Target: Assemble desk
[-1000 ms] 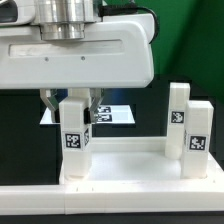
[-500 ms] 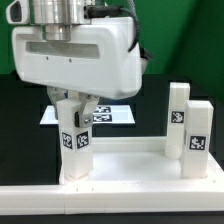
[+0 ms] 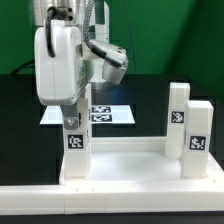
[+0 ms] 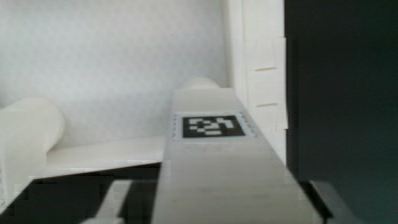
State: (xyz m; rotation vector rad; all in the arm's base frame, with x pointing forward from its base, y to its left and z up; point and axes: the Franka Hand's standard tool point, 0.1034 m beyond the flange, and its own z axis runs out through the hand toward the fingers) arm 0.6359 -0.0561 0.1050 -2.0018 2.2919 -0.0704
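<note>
1. Black table surface (image 3: 150,90) fills the scene, with a green backdrop behind it.
2. Desk top (image 3: 120,165): one white rimmed tray, lying at the near edge of the table in the exterior view, sockets facing up.
3. Legs counted standing upright in the desk top: four. Two legs stand at the exterior view's left, one mostly hidden behind the other; two stand at the exterior view's right, a taller-looking rear leg (image 3: 178,112) and a front leg (image 3: 197,135) just beside it. Each but the hidden one shows one black-white tag.
4. Marker board (image 3: 105,114): one flat white sheet lying on the table behind the desk top, partly hidden by the arm; two tags are visible on it.
5. Gripper (image 3: 72,112): directly above the front left leg, its fingers reaching down along the leg's upper end. The wrist view shows the leg's tagged face (image 4: 214,126) running up between the two dark fingers (image 4: 111,200), one on each side. They press on the leg.
6. Arm body: rotated so its narrow side faces the exterior camera.
</note>
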